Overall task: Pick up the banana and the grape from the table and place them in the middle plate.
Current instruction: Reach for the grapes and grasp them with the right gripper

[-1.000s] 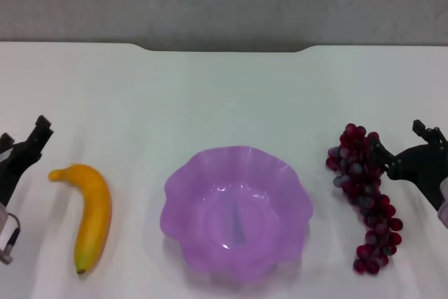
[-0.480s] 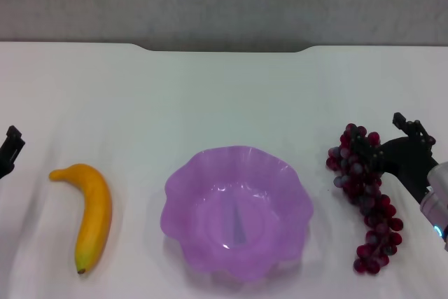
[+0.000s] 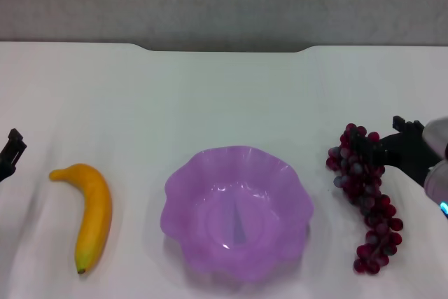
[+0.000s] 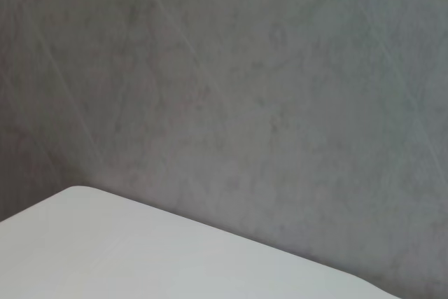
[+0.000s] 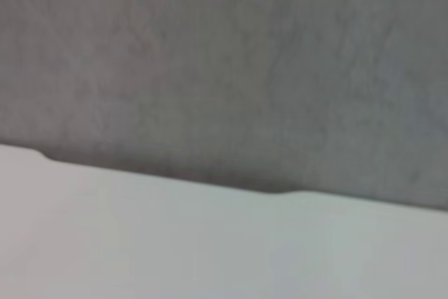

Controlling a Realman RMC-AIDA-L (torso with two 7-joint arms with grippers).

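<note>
Plate: plate (image 3: 236, 213) is my landmark; it sits upright on the table (image 3: 224, 96), near the front edge of my head view, with nothing in it.
Banana: banana (image 3: 91, 213) lies flat on the table, well to the left of the plate and clear of it. Its long axis runs roughly near to far. The dark tip points toward me; the far end curls over to the left, away from the plate.
Grape: grape (image 3: 364, 197) lies flat to the right of the plate, near its rim but not touching. The bunch runs near to far with a slight slant, the thick end farther from me and the thin tail nearer and further right.
Right gripper: right gripper (image 3: 402, 146) is right of the plate, up in the air near the far, thick end of the grape on the side away from the plate. Its jaws stand open, and they hold no grapes.
Left gripper: left gripper (image 3: 10, 152) is far left of the plate, beyond the banana and apart from it; only a dark tip shows, so I cannot tell its jaw state.
Wrist views: I see only table edge and grey wall (image 4: 266, 89).
</note>
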